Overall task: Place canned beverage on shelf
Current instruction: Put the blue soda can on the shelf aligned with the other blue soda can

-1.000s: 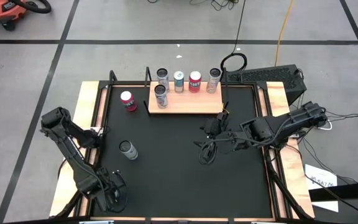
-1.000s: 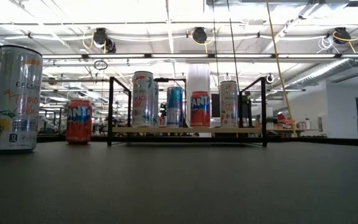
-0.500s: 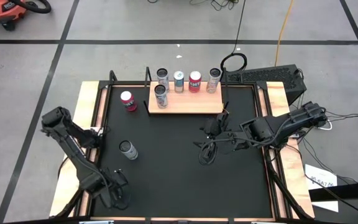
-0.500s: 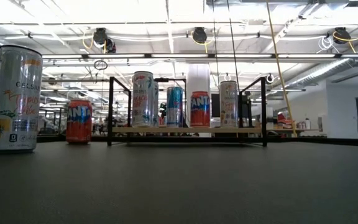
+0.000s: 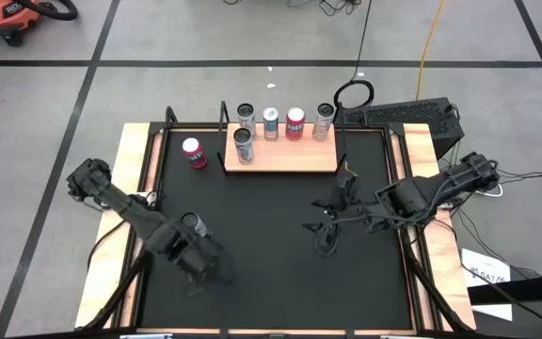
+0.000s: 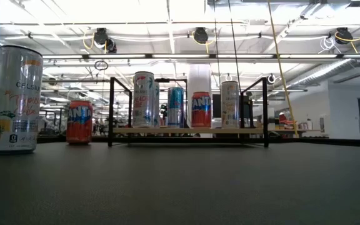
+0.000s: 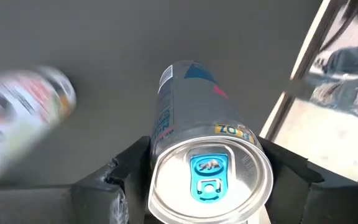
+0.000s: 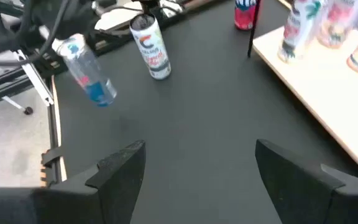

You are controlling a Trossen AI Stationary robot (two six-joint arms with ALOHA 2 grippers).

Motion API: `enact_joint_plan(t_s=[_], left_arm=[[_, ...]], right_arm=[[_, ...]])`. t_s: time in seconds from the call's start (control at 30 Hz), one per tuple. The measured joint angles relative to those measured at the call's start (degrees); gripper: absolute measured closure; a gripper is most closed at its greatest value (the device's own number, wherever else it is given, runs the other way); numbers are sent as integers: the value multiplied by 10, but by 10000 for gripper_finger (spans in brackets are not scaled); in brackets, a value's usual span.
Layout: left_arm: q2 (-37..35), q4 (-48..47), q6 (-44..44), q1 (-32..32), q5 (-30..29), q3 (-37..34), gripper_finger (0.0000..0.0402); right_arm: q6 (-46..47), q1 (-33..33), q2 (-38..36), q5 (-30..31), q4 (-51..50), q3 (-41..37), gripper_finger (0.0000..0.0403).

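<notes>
**Q:** Item and location?
**A:** Slim silver-and-blue can (image 7: pixel 191 106), clamped in my left pincer (image 5: pixel 199 262). It is held clear of the table (image 5: pixel 271 282) at the near left, well apart from the shelf (image 5: pixel 290 158).

**Q:** Handling?
**A:** Probably light, thin-walled and slick, and it dents if squeezed. My hold is on the upper body, just under the lid.

**Q:** Axis?
**A:** Long axis tilted off upright, lid toward my wrist.

**Q:** Right pincer (image 5: pixel 327 231)?
**A:** Spread open and empty, waiting right of centre.

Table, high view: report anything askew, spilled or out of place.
Nothing spilled or toppled. The blue-and-silver can hangs tilted, but only because the left gripper holds it. On the shelf, the front can stands alone before the back row of four.
</notes>
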Motion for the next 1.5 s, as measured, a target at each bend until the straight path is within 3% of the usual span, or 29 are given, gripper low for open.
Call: enact_joint_plan(t_s=[0.33, 0.47, 0.6, 0.67, 0.83, 1.1, 1.33, 1.5], left_arm=[[0, -4, 143, 180, -57, 94, 172], [0, 15, 192, 233, -59, 125, 171], [0, 31, 266, 270, -38, 155, 171], [0, 44, 312, 287, -23, 169, 171], [-1, 70, 458, 318, 6, 197, 171], [-1, 107, 563, 353, 29, 199, 171], [-1, 123, 598, 380, 34, 199, 171], [0, 126, 606, 389, 38, 199, 171]], right_arm=[[129, 58, -12, 47, -118, 0, 110], [109, 57, -11, 84, -123, 0, 110], [19, 32, -11, 118, -49, 0, 110], [-37, 10, -11, 93, 11, 0, 110], [-159, -59, 6, -51, 141, 0, 110], [-279, -135, 26, -117, 188, 0, 98], [-270, -179, 67, -165, 207, 0, 41], [-232, -204, 84, -166, 208, 0, 36]])
